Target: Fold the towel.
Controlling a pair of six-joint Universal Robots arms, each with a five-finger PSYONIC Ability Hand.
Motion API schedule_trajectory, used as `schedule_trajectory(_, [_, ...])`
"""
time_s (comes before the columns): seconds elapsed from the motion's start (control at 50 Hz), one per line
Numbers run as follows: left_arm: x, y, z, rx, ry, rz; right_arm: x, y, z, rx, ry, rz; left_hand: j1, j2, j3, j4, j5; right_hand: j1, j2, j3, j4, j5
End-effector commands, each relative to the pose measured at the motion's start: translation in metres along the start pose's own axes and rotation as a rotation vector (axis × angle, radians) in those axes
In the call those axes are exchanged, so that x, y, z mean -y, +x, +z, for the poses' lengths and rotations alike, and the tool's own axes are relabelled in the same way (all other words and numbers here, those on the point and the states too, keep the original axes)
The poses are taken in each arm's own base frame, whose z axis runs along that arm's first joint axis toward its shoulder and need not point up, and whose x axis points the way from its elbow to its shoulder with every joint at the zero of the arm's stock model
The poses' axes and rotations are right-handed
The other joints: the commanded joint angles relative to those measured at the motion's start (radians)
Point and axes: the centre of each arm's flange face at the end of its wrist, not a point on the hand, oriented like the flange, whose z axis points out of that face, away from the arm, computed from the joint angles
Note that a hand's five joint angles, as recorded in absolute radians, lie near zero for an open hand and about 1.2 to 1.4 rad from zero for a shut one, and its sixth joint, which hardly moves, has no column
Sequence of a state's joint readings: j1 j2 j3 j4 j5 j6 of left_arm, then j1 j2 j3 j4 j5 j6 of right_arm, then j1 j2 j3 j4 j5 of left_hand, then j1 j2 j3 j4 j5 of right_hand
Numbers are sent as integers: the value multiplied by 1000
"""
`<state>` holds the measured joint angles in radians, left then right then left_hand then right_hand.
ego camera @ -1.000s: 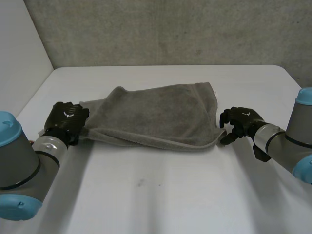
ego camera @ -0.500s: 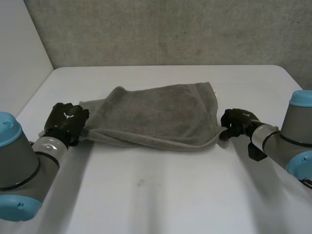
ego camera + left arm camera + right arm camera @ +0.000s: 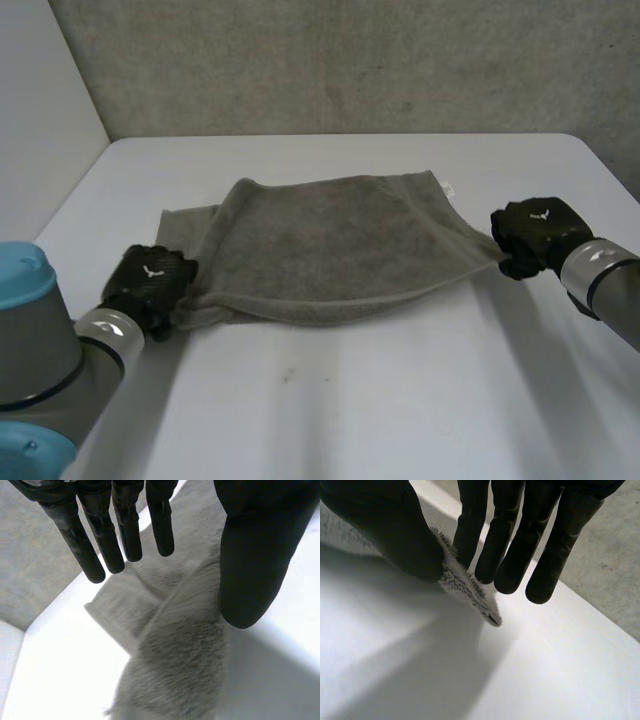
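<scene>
Table (image 3: pixel 350 400), towel (image 3: pixel 330 240) corner pinched by right hand (image 3: pixel 535 235), left hand (image 3: pixel 150 285) hold unclear

Towel (image 3: pixel 330 240) — grey, terry pile, one piece — lies on the white table (image 3: pixel 380 400), spread sideways across its middle. It is doubled over: a lower layer shows past the upper one along the left side. The near edge runs in a shallow curve between the two near corners — the left bunched into creases, the right drawn out to a point, clear of the table.
</scene>
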<state>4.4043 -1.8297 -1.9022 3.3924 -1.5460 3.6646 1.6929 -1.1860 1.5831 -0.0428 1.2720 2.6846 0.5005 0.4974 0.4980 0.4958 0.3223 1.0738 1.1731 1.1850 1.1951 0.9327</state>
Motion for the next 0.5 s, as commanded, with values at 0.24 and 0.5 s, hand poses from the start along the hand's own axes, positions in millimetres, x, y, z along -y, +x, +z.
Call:
schedule_trajectory(0.24, [-19, -43, 4, -61, -101, -207, -10, 0, -2, -13, -31, -67, 118, 121, 121, 123, 122, 322, 223, 211, 201, 289])
schedule_trajectory(0.5, [-31, -60, 9, -67, -126, -332, -12, 1, -2, -15, -35, -62, 65, 68, 68, 70, 69, 322, 223, 211, 201, 289])
